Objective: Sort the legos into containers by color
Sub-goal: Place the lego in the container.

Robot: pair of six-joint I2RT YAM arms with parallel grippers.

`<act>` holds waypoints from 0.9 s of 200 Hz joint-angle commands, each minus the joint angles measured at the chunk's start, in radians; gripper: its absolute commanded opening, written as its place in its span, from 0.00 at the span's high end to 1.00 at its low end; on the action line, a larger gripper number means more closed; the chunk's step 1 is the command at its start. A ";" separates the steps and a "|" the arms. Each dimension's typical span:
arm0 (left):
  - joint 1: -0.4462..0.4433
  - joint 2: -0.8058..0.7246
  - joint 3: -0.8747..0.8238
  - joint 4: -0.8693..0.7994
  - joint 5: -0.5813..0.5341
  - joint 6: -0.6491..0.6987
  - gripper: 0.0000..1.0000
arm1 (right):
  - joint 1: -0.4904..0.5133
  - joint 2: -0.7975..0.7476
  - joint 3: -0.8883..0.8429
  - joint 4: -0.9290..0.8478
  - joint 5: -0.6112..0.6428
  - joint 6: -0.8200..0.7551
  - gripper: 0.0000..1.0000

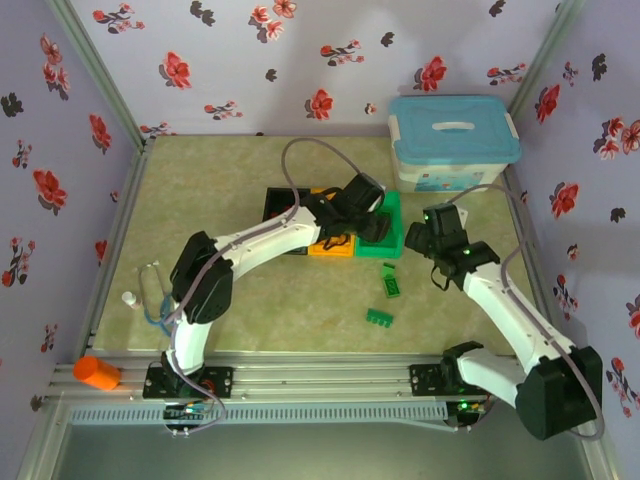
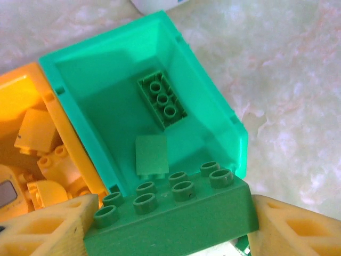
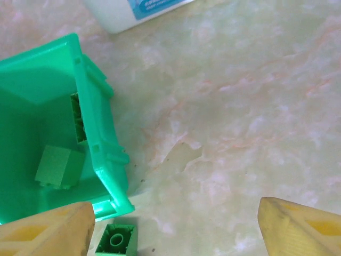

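Left hand pinching green brick over green bin; right hand spread wide above counter beside bin.

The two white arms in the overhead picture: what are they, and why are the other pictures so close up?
They are robot arms bolted to the edge of a table, sorting toys by colour. The overhead picture comes from a fixed camera above; each close-up comes from a camera on one arm's wrist, looking past its yellow jaws. The left arm has its jaws closed on a green brick over the edge of the green bin, which holds two green bricks. Beside it sits an orange bin with yellow bricks. The right arm has its jaws open and empty above the table. More loose green bricks lie on the table.
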 commanded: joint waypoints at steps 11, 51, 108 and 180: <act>0.010 0.072 0.084 -0.014 0.036 0.051 0.34 | -0.015 -0.013 -0.015 -0.026 0.007 0.021 0.19; 0.037 0.164 0.216 -0.054 0.061 0.069 0.34 | -0.015 -0.015 -0.036 -0.018 -0.049 0.019 0.19; 0.051 0.213 0.322 -0.089 0.078 0.093 0.22 | 0.010 0.031 -0.100 0.030 -0.252 -0.022 0.20; 0.051 0.012 0.089 0.056 0.054 0.086 0.20 | 0.132 0.074 -0.163 0.042 -0.235 0.021 0.25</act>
